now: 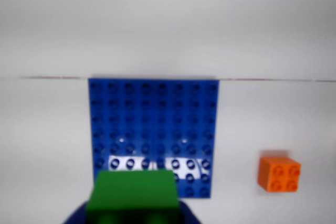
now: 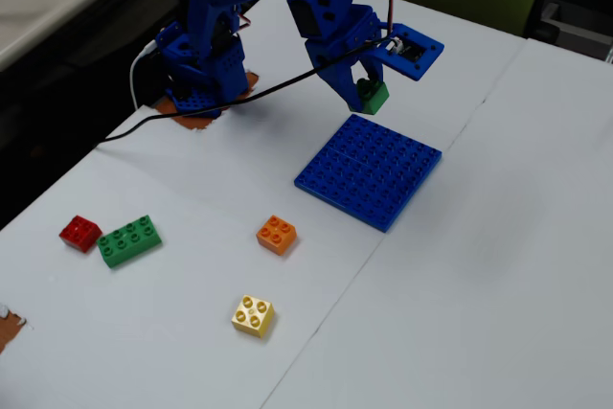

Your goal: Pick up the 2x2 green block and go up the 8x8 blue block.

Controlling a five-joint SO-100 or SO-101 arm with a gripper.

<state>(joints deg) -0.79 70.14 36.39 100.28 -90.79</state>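
Note:
My gripper [image 2: 368, 93] is shut on the 2x2 green block [image 2: 374, 96] and holds it in the air just above the far edge of the 8x8 blue block [image 2: 369, 170]. In the wrist view the green block [image 1: 134, 192] fills the bottom centre between the blue jaws, over the near edge of the blue baseplate [image 1: 152, 124]. The block does not touch the plate. The baseplate lies flat on the white table with no brick on it.
An orange 2x2 brick [image 2: 276, 234] lies left of the plate in the fixed view and shows at the right in the wrist view [image 1: 279, 173]. A yellow brick [image 2: 253, 315], a longer green brick [image 2: 129, 239] and a red brick [image 2: 79, 232] lie further off. The arm's base [image 2: 201, 74] stands at the back.

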